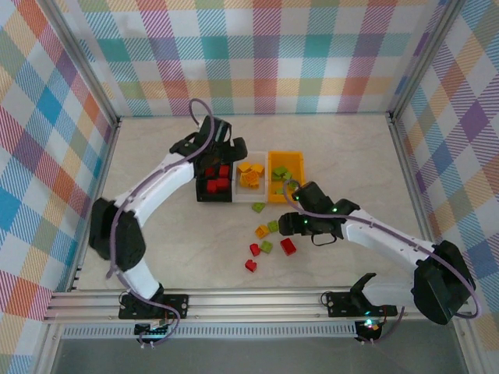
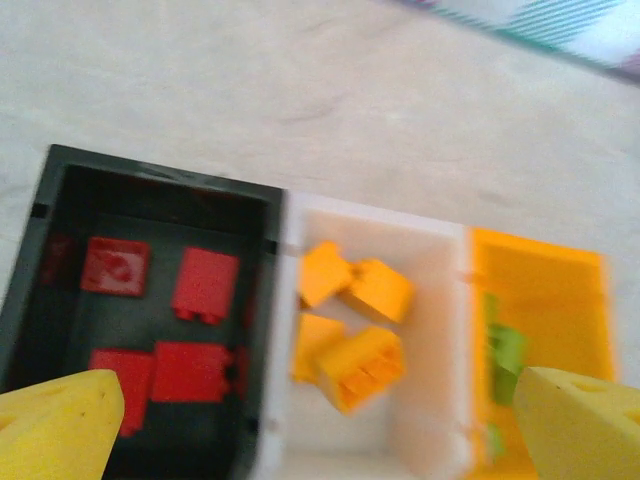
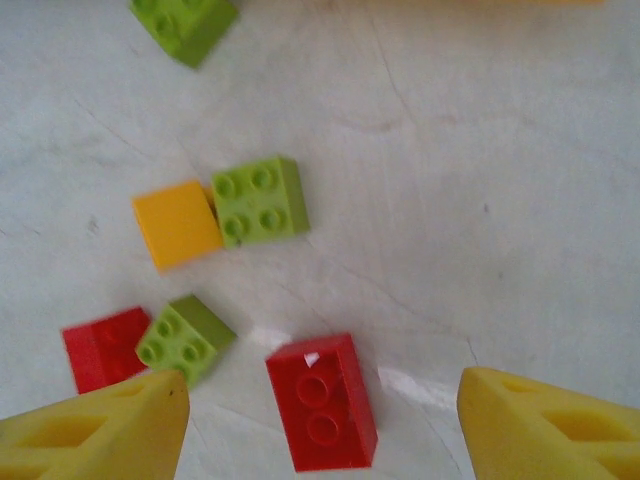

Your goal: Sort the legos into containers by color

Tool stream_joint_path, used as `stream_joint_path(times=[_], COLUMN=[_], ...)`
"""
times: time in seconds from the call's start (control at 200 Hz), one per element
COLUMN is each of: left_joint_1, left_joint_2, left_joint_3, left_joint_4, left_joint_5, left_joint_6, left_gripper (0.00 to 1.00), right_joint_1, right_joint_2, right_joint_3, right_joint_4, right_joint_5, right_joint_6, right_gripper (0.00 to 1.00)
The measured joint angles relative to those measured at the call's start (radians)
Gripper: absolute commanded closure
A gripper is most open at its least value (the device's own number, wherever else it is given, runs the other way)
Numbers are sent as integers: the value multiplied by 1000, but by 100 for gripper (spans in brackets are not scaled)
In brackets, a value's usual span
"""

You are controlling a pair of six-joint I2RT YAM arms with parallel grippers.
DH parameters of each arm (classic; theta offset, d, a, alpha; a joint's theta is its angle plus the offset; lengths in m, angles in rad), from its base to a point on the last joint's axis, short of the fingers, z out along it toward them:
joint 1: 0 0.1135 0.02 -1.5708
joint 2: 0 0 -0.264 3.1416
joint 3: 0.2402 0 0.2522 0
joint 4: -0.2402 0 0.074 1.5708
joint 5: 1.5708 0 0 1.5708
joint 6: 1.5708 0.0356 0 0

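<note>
Right wrist view: right claw (image 3: 320, 385) wide, empty, over loose red brick (image 3: 322, 402) on table (image 3: 480, 200), nearer the arms than white bin (image 2: 432, 310). Green bricks (image 3: 260, 200) lie beside it. Left claw (image 2: 318, 388) wide, empty, above white bin. Brick likely light, rigid, slick; pinch its long flat sides.

No legible text, label, brand, number or sign is visible. The studs of the red brick (image 3: 321, 402) and the green brick (image 3: 259, 200) on the bench (image 3: 480, 200) are too blurred to show any readable embossing.
</note>
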Motion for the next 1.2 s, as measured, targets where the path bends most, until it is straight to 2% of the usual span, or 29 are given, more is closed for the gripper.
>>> stream_joint_path(times=[0.14,0.265,0.465,0.66,0.82,0.95,1.07,1.2], left_joint_1=[-92,-155,-176,-176,-176,-176,-176,-176], left_joint_2=[-158,-272,-454,-657,-749,-805,-857,-897], left_joint_3=[-112,-279,-574,-753,-840,-892,-933,-965], left_joint_4=[46,80,73,29,-8,-41,-66,-91], left_joint_5=[32,41,40,-2,-40,-72,-84,-87], left_joint_6=[-7,-32,-103,-161,-202,-233,-262,-286], left_gripper=[0,0,0,0,0,0,0,0], right_joint_1=[51,91,126,138,144,150,150,150], right_joint_2=[10,64,175,226,232,231,241,364], right_joint_3=[-39,-49,-49,-34,-13,73,219,453], right_joint_4=[-25,-18,14,18,16,11,14,41], right_joint_5=[-6,-6,8,45,50,32,-5,-60], right_joint_6=[7,8,11,16,8,-21,-54,-85], right_gripper=[27,28,34,54,66,70,71,71])
